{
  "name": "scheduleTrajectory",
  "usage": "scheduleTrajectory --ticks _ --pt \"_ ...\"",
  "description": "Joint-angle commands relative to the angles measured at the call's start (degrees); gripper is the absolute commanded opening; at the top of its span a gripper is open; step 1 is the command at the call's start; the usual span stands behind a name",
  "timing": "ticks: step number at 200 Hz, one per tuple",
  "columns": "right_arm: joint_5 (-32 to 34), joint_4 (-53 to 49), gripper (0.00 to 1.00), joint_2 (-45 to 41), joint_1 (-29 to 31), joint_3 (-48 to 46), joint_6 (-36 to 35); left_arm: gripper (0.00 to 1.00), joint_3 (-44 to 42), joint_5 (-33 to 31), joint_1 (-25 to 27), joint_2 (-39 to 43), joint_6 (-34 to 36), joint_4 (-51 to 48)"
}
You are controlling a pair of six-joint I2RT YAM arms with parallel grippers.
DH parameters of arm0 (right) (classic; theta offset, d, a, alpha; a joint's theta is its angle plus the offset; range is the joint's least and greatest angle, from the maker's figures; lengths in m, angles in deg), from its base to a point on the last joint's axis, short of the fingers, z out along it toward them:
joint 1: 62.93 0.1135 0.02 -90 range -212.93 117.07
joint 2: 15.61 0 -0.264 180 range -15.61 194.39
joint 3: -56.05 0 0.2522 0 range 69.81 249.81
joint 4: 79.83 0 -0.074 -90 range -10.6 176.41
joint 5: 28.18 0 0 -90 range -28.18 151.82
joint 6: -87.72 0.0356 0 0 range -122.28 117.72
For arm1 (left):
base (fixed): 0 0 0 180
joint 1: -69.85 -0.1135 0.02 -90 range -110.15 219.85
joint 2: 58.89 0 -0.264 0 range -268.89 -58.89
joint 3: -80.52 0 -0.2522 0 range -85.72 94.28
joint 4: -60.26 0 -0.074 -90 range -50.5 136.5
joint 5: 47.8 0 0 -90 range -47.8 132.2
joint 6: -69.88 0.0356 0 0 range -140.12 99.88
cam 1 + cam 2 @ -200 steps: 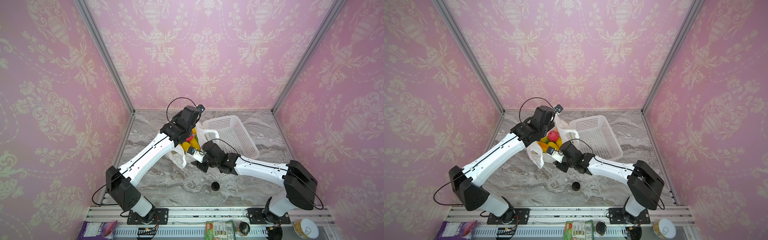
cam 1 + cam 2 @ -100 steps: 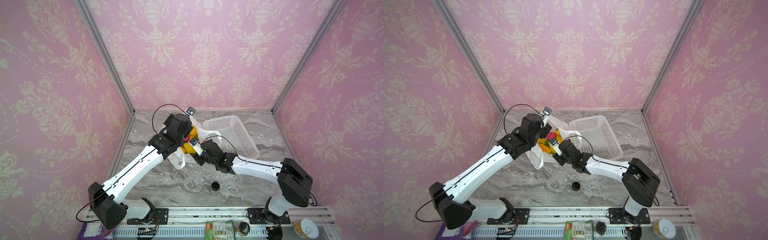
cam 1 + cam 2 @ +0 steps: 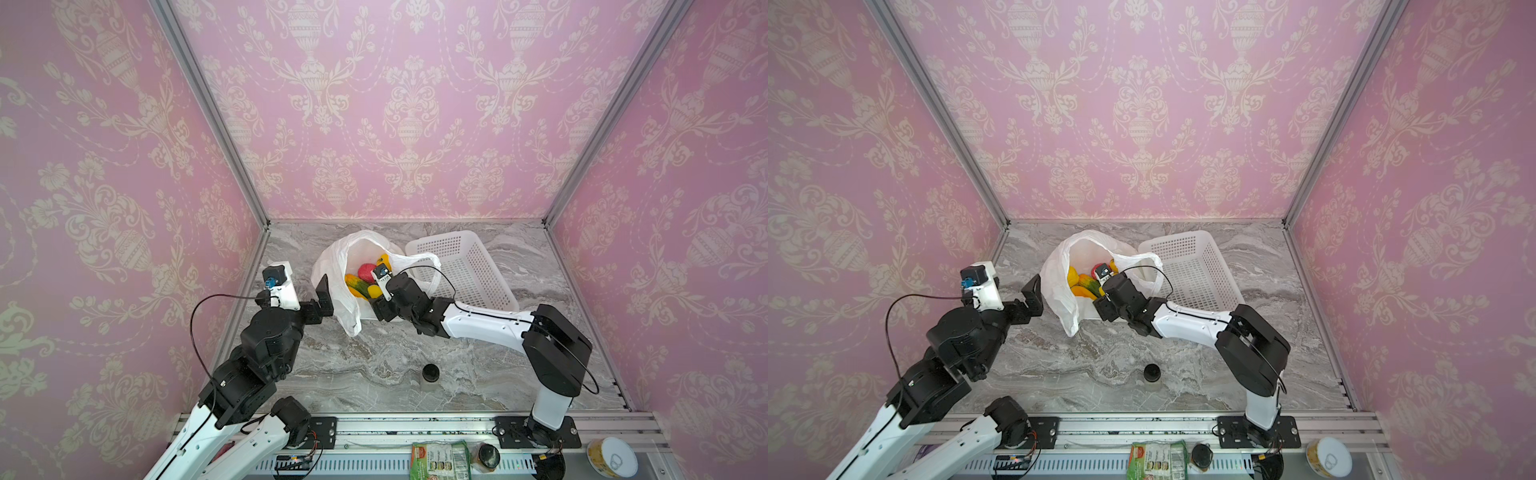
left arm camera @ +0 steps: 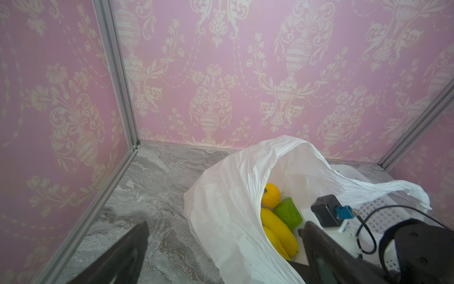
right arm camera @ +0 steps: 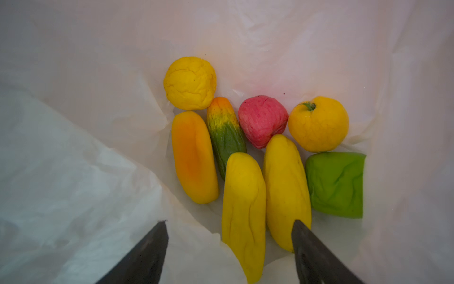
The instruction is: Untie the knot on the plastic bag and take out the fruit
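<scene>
My right gripper (image 5: 229,221) hangs spread and empty inside the plastic bag (image 5: 73,172), the fruit (image 5: 261,120) just ahead of it. My left gripper (image 4: 225,222), spread wide, sits beside the bag's outer wall.

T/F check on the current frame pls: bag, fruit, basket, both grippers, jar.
1. The plastic bag lies with its mouth wide open. True.
2. Some of the fruit lies in the basket. False: all eight pieces lie inside the plastic bag, and none shows in the basket.
3. The right gripper is shut on a yellow piece. False: it stands open over the fruit inside the bag and holds nothing.
4. The left gripper is open, outside the bag, and holds nothing. True.
5. A dark-lidded jar stands on the table, apart from the bag. True.
</scene>
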State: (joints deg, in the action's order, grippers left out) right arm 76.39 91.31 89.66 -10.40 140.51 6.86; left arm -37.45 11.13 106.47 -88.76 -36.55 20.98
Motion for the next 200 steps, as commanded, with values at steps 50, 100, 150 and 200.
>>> scheduleTrajectory --ticks 50,100,150,200 --pt "4.6 -0.9 1.00 3.6 4.1 1.8 2.6 0.99 -4.9 10.1 0.2 -11.7 -4.0 -1.1" --pt "7.0 -3.3 1.00 4.6 4.0 3.9 3.5 0.90 -8.7 8.8 0.2 -16.1 -4.5 0.4" --pt "13.4 -5.5 0.96 3.9 2.8 3.8 6.1 0.09 -12.6 6.1 0.1 -14.7 -3.1 0.6" --pt "7.9 -9.0 0.88 8.3 -0.2 7.1 8.7 0.00 -13.3 12.4 0.1 -11.8 -1.4 3.4"
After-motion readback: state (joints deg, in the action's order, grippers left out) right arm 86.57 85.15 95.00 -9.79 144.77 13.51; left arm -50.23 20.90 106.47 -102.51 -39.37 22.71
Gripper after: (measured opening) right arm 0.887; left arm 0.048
